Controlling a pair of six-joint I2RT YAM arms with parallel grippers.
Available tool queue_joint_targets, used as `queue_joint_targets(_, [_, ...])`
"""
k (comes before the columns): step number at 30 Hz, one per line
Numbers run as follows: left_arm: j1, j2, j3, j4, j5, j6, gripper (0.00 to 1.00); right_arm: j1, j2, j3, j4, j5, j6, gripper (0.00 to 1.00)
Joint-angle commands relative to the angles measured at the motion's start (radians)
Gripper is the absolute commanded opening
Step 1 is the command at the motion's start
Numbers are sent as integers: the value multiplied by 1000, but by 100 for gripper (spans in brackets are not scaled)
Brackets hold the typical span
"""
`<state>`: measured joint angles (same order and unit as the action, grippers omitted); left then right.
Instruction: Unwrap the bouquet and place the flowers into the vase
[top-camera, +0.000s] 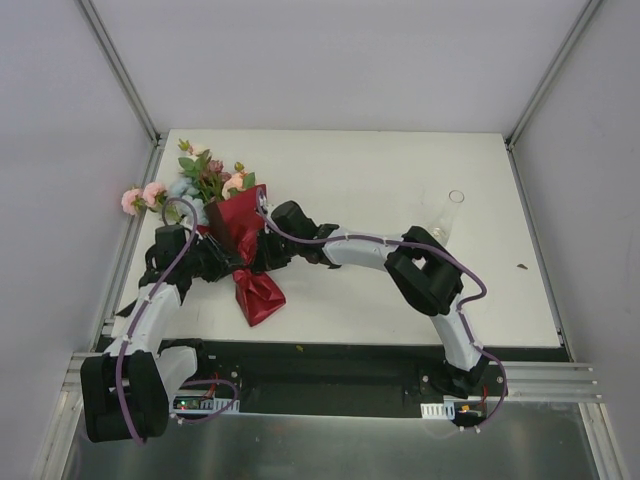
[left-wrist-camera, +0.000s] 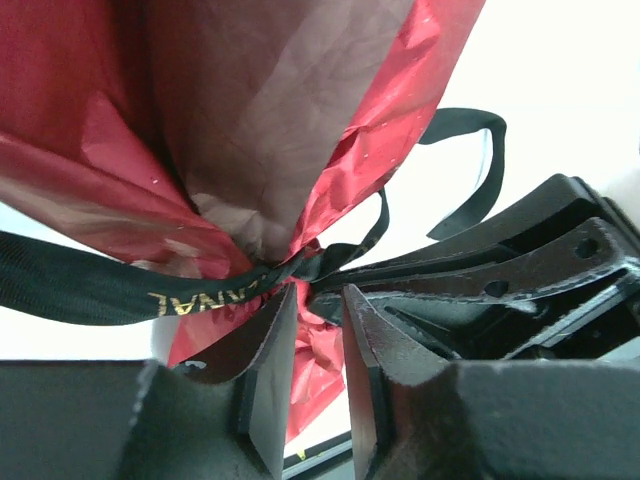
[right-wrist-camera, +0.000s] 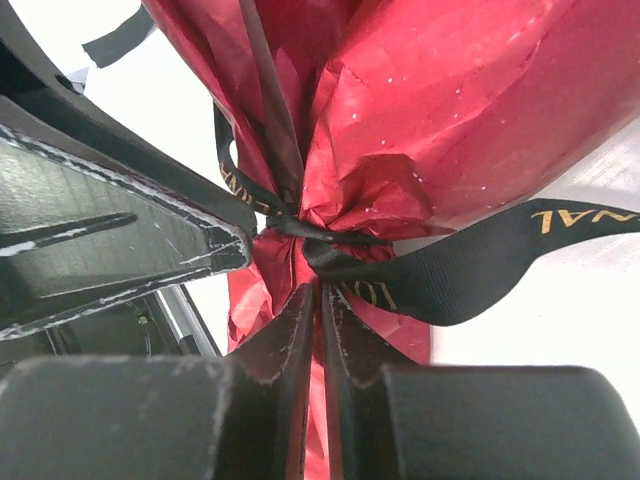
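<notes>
- Bouquet (top-camera: 238, 225), tied waist: meeting place of both sets of fingertips, one from each side.
- Left gripper (left-wrist-camera: 320, 292): fingers parted by a narrow gap, nothing seen pinched. Tips just under the ribbon (left-wrist-camera: 80, 285), black with gold lettering. Red paper visible through the gap.
- Right gripper (right-wrist-camera: 318, 285): fingers pressed almost together, only a thin slit between. Tips hard against the knot from below. Cannot tell whether ribbon or paper is nipped there.
- Ribbon: knotted round the gathered waist of the wrap, with one broad tail running off sideways in each wrist view. Loose loop lying on the table beyond the knot, seen from the left wrist.
- Wrapping paper (right-wrist-camera: 450, 100): dark red, crinkled, flaring wide above the knot. Short twisted tail below the knot, pointing toward the near edge in the top view.
- Flowers (top-camera: 205, 175): pink, peach and pale blue blooms with green leaves, standing out of the wrap's open end toward the far-left corner. Outermost pink blooms reaching the left edge.
- Whole bundle: lying flat on the left part of the table (top-camera: 400, 170), both arms bent in toward it.
- Vase (top-camera: 447, 215): clear glass, upright, on the right part of the table just beyond the right arm's elbow, well apart from the bundle.
</notes>
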<state>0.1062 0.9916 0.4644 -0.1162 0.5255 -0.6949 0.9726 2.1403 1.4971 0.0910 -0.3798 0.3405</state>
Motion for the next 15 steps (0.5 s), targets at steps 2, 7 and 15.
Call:
queue_joint_targets(2, [4, 12, -49, -34, 4, 6, 14, 2, -31, 6, -25, 38, -21, 10])
queue_joint_targets(7, [4, 12, -95, -34, -9, -11, 5, 3, -59, 17, -74, 68, -64, 11])
queue_joint_targets(15, [4, -7, -125, -28, -50, -3, 2, 44, -117, 38, -86, 38, -80, 13])
